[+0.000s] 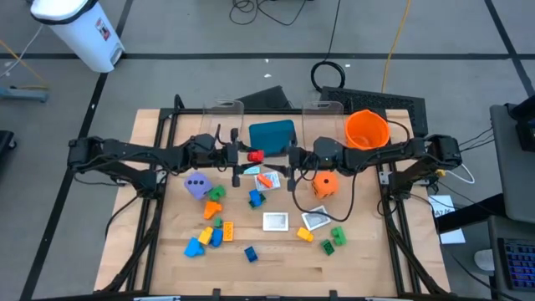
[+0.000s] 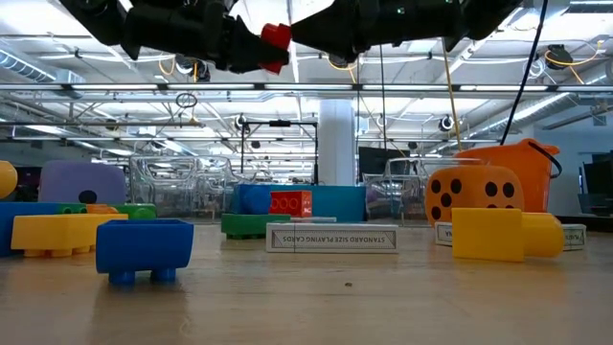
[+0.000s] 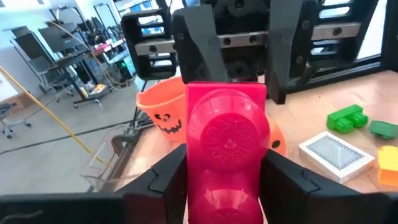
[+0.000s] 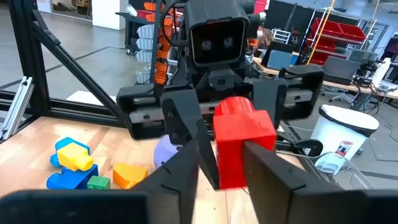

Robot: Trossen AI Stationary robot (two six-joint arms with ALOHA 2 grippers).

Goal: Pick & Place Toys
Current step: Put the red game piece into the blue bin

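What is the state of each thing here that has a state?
Red brick: in the air, gripped.
Left gripper: shut on red brick.
Right gripper: at the brick, above the table.
Bowl: upright.
Card: lying flat.

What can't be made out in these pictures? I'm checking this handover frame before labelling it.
- Which jaws bear the red brick: both grippers flank it in the wrist views; contact is hidden by the brick itself.
- Faces of the white cards: too small in the high view.
- Contents of the orange bucket: not visible in the low view, blocked by the orange die.
- Both arms: cut off by the low view's top edge.
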